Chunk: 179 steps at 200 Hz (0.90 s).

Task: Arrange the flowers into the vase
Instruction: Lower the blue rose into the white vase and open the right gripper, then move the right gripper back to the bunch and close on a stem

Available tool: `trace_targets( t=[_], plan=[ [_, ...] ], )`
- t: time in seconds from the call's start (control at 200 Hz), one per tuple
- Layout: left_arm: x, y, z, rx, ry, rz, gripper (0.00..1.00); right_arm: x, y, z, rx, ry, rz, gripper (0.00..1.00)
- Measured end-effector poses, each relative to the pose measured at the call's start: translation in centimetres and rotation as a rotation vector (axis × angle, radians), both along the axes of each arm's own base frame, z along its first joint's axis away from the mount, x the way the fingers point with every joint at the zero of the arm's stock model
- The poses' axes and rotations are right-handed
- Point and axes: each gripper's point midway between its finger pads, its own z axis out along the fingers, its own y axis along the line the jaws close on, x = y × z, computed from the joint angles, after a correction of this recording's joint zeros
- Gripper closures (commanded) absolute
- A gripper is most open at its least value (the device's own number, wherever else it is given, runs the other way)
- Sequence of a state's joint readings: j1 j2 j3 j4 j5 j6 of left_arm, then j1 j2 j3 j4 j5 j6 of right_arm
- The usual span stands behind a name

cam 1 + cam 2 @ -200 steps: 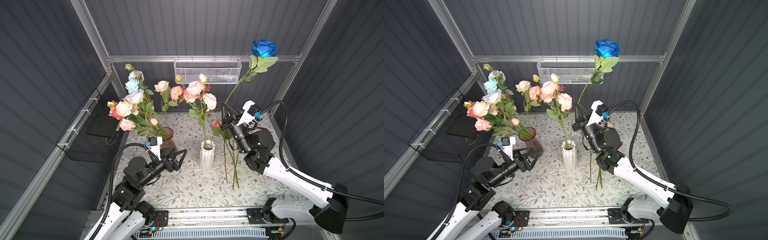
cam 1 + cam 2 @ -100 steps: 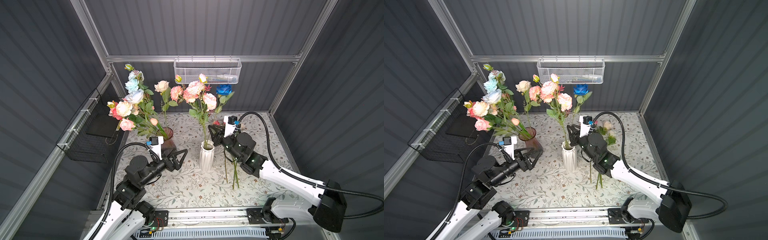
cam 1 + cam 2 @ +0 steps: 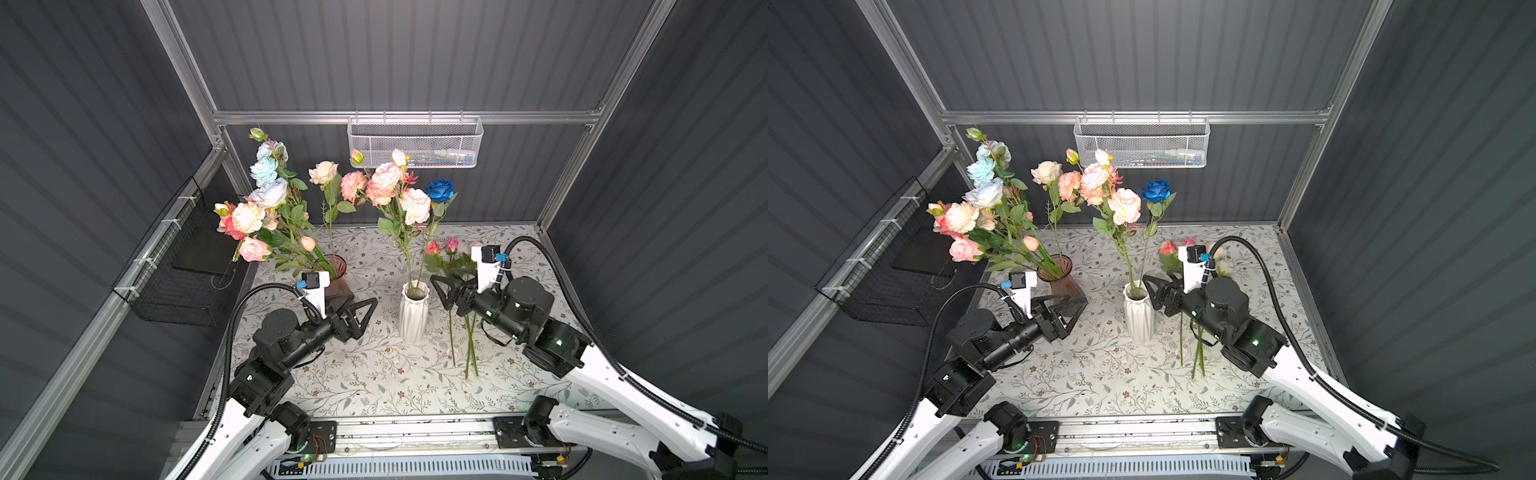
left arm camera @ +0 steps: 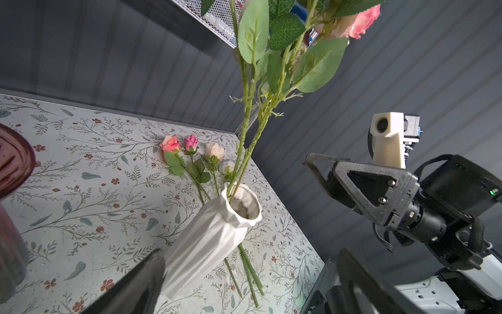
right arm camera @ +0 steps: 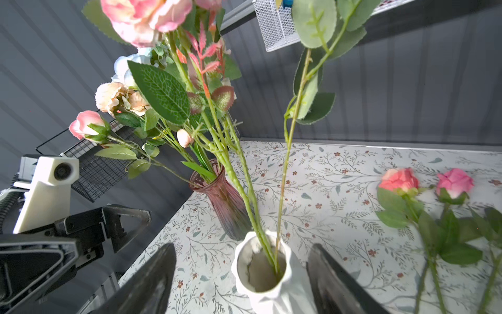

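A second ago the right claw (image 3: 441, 293) held the dark blue rose (image 3: 440, 190) high over the white vase (image 3: 413, 316). It has since come down and let go. Its fingers now stand apart on either side of the vase's mouth and clamp nothing. The rose's stem stands inside the vase, with its head just right of the peach blooms (image 3: 399, 195) already there. Four short roses (image 3: 451, 245) lie as before on the surface (image 3: 374, 382) right of the vase. The left claw (image 3: 365, 318) has not moved: it is spread wide and empty, left of the vase, beside the pink glass vase (image 3: 336, 270) and its bunch.
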<state>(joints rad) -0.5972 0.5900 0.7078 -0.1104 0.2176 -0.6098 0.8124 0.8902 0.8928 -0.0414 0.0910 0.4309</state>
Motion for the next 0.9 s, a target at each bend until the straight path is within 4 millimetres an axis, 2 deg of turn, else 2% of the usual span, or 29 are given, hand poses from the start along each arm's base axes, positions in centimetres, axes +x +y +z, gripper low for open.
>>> trace_targets(
  t=[0.065, 0.16, 0.225, 0.28, 0.39, 0.475, 0.615, 0.775, 0.895],
  plan=[
    [0.0, 0.0, 0.0, 0.003, -0.001, 0.000, 0.00, -0.2, -1.0, -1.6, -0.029, 0.040, -0.032, 0.25],
    [0.1, -0.1, -0.1, 0.005, 0.000, 0.000, 0.00, 0.8, -2.8, -5.6, -0.098, 0.146, -0.108, 0.29],
    [0.1, -0.1, -0.2, 0.006, 0.002, -0.001, 0.00, 2.3, -4.5, -9.0, -0.141, 0.243, -0.181, 0.34],
    [0.1, -0.2, -0.2, 0.008, 0.003, -0.004, 0.00, 3.7, -6.4, -12.7, -0.181, 0.352, -0.253, 0.37],
    [0.2, -0.3, -0.4, 0.012, 0.009, -0.011, 0.00, 5.3, -9.5, -18.6, -0.240, 0.543, -0.356, 0.43],
    [0.2, -0.3, -0.4, 0.012, 0.008, -0.012, 0.00, 6.1, -10.1, -22.0, -0.311, 0.646, -0.369, 0.49],
    [0.2, -0.3, -0.4, 0.012, 0.009, -0.012, 0.00, 8.1, -9.5, -25.5, -0.420, 0.755, -0.343, 0.54],
    [0.1, -0.3, -0.4, 0.012, 0.008, -0.012, 0.00, 10.7, -9.1, -27.7, -0.505, 0.806, -0.330, 0.63],
    [0.1, -0.4, -0.4, 0.011, 0.008, -0.016, 0.00, 11.8, -9.3, -29.3, -0.555, 0.837, -0.333, 0.65]
  ],
)
